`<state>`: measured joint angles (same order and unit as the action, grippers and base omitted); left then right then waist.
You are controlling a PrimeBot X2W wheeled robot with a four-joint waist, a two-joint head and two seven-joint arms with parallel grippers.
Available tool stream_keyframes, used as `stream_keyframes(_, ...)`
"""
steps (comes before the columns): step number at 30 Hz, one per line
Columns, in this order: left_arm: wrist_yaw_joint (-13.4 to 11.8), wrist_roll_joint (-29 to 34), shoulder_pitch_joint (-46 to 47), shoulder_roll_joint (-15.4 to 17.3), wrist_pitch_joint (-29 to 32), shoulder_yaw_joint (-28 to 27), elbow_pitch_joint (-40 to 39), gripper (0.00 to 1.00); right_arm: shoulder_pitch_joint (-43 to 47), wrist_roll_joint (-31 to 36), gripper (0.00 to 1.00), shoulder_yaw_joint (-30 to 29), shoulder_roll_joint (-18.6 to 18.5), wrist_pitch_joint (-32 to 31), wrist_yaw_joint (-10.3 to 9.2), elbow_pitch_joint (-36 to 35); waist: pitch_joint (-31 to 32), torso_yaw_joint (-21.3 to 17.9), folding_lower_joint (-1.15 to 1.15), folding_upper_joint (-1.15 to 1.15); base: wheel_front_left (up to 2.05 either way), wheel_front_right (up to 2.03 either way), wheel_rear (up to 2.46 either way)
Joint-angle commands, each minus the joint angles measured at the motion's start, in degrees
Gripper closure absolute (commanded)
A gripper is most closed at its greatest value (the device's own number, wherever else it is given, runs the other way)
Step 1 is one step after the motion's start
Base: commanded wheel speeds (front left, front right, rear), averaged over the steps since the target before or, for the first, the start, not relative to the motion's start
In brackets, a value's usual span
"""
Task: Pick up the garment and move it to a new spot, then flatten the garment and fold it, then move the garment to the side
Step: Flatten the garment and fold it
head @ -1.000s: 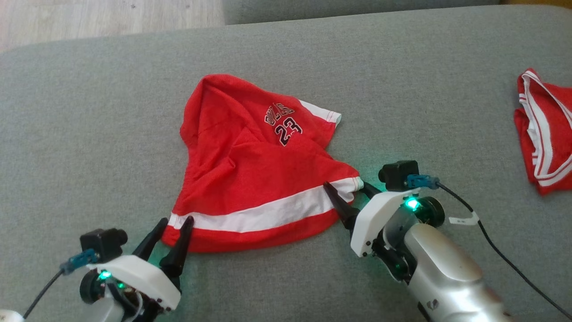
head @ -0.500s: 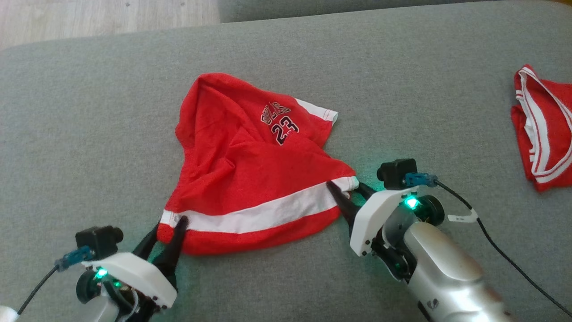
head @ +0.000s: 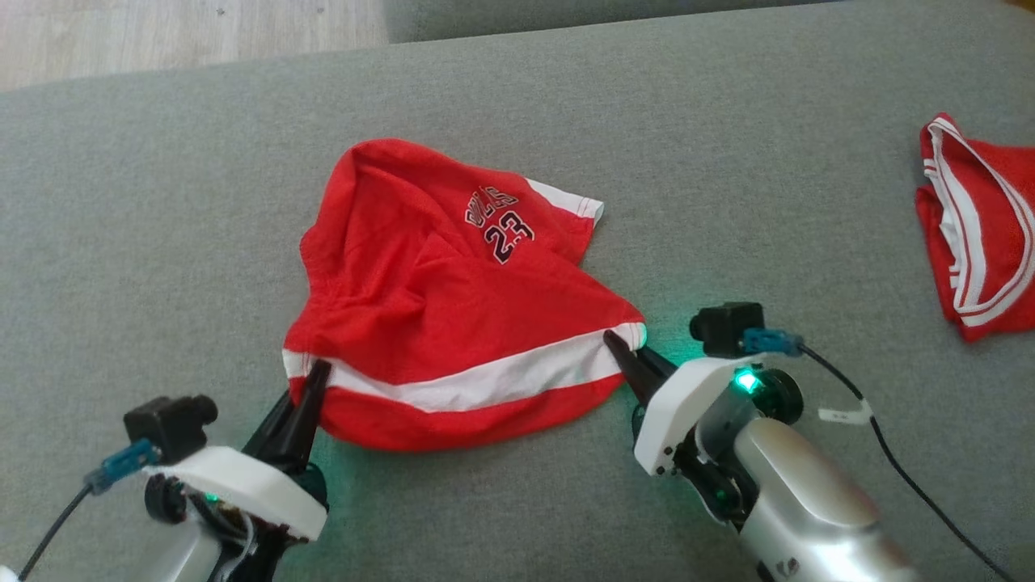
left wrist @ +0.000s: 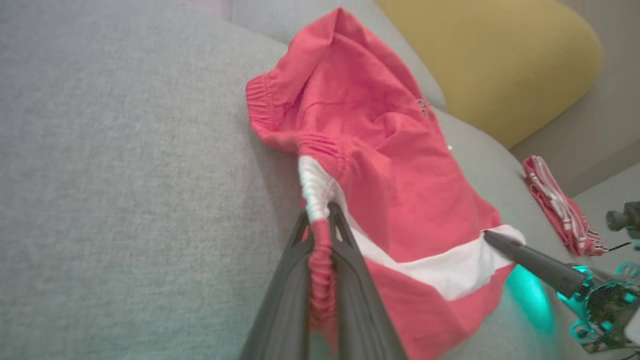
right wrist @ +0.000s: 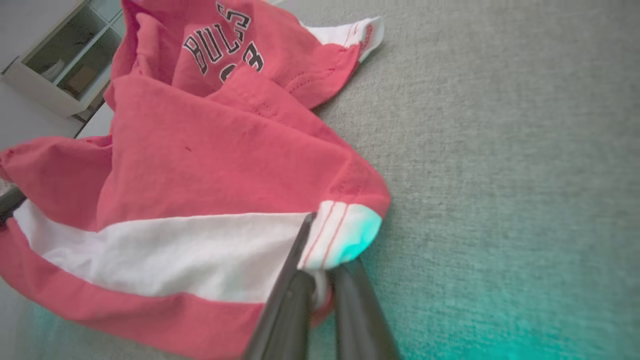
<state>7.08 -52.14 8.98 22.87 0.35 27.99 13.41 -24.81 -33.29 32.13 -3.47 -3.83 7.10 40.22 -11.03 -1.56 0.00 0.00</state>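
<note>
The garment (head: 453, 307) is a pair of red shorts with a white stripe and "BULLS 23" print, lying crumpled on the grey cushion (head: 566, 105). At its near left corner my left gripper (head: 317, 373) is shut on the elastic edge; in the left wrist view the bunched red and white fabric (left wrist: 320, 240) is pinched between the fingers (left wrist: 350, 260). At the near right corner my right gripper (head: 621, 346) is shut on the white stripe end, and the right wrist view shows the cloth (right wrist: 340, 230) clamped between the dark fingers (right wrist: 285, 310).
A second red and white garment (head: 978, 234) lies folded at the cushion's right edge. A yellow pillow (left wrist: 500, 60) shows beyond the shorts in the left wrist view. Wooden floor (head: 162, 32) lies past the far left edge. A black cable (head: 906, 461) trails from my right wrist.
Both grippers have closed from open onto the near corners of the shorts. The near edge has been lifted a little at its left corner.
</note>
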Motion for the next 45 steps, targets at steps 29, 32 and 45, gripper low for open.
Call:
stream_keyframes(29,-6.8,-12.8,-9.4,9.7,2.1,-14.3,-52.6,1.00,17.6,-20.6,1.00,-29.0,-6.0,-23.0,0.39,-73.6,6.4,-7.6,0.00,0.00,0.00,0.00,0.00)
stream_keyframes(32,-8.6,-15.9,-3.8,11.1,5.6,-16.3,-55.9,1.00,13.5,-21.6,1.00,-33.6,-3.6,-28.3,0.39,-75.6,5.4,-8.5,0.00,0.00,0.00,0.00,0.00)
stream_keyframes(45,-8.7,-11.6,35.1,11.0,15.5,-12.3,-31.8,1.00,-24.6,-16.1,1.00,-31.5,0.6,-29.9,0.39,-48.0,-9.1,-9.5,0.00,0.00,0.00,0.00,0.00)
